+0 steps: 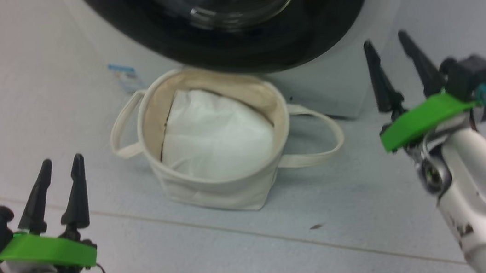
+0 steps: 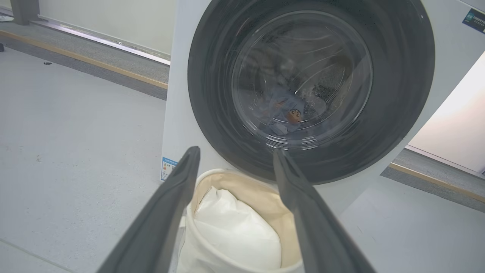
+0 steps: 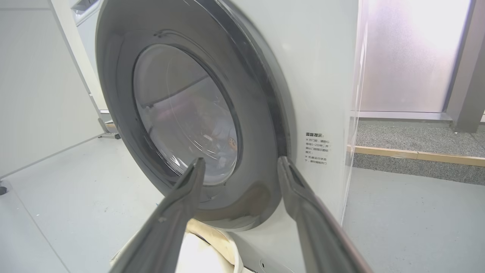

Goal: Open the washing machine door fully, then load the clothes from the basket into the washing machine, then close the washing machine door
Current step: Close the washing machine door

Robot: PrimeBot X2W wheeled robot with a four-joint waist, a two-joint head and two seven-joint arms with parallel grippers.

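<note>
Head view: right gripper (image 1: pixel 385 39), fingers apart and empty, sits nearer the washing machine door (image 1: pixel 260 46) than the left gripper (image 1: pixel 62 158), likewise spread; door looks closed, clothes (image 2: pixel 288 112) behind its glass, basket (image 1: pixel 212 191) at its foot.

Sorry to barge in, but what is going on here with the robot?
The robot is doing laundry. The washing machine door looks shut, with the printed blue clothes visible behind its glass. The basket in front holds white padding. Both the left gripper and right gripper are open and hold nothing.
</note>
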